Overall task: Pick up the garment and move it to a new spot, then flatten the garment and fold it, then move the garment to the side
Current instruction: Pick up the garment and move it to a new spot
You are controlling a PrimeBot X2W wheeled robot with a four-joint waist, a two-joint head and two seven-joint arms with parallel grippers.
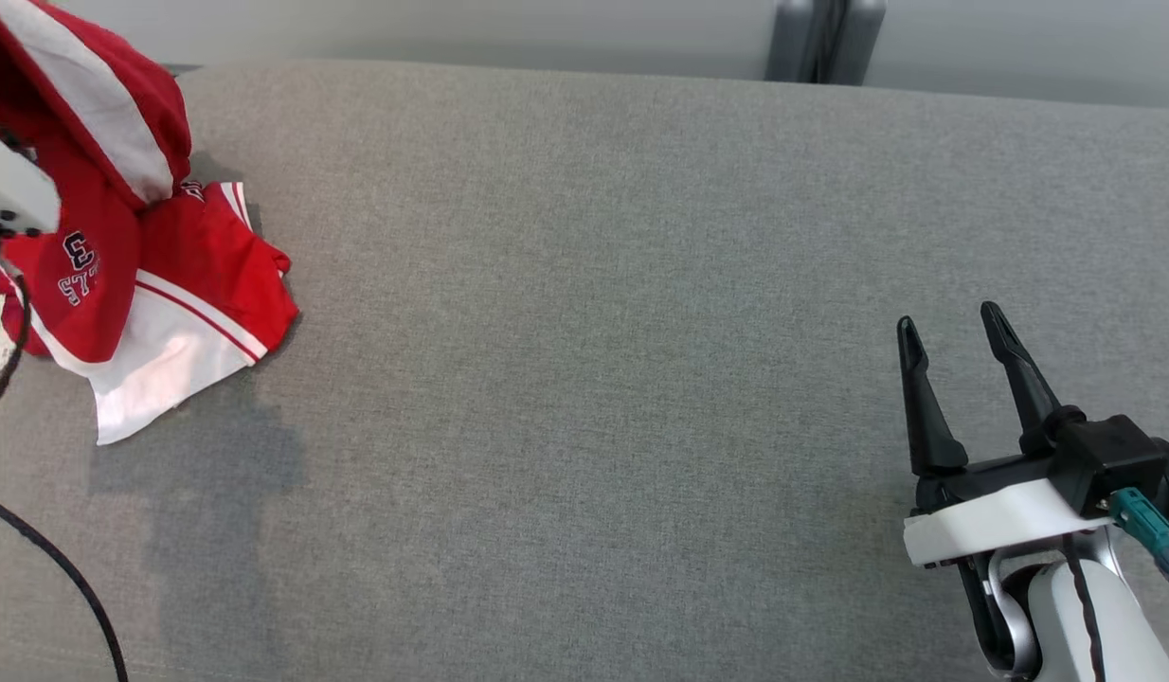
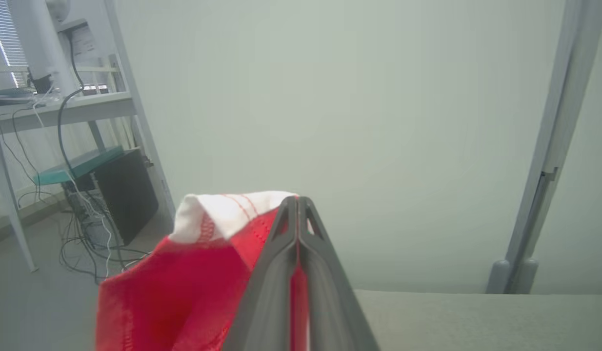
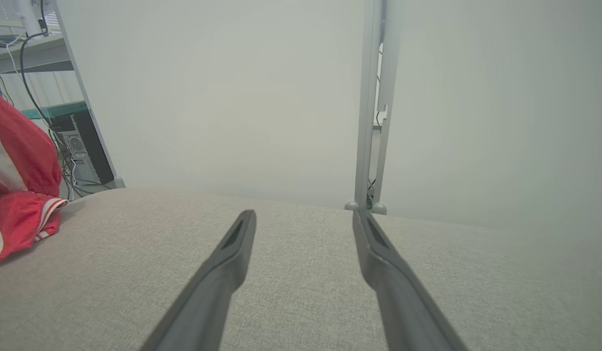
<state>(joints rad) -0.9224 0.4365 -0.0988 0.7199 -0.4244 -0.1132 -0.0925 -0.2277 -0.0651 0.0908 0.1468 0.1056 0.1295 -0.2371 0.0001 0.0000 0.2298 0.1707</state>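
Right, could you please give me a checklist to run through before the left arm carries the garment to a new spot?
1. Left gripper shut on the garment: ok.
2. Garment fully off the grey surface: not ok, its lower part lies on it.
3. Right gripper open and apart from the garment: ok.
4. Bare surface to the garment's right for the new spot: ok.
5. How deep the cloth sits between the left fingers: cannot tell.
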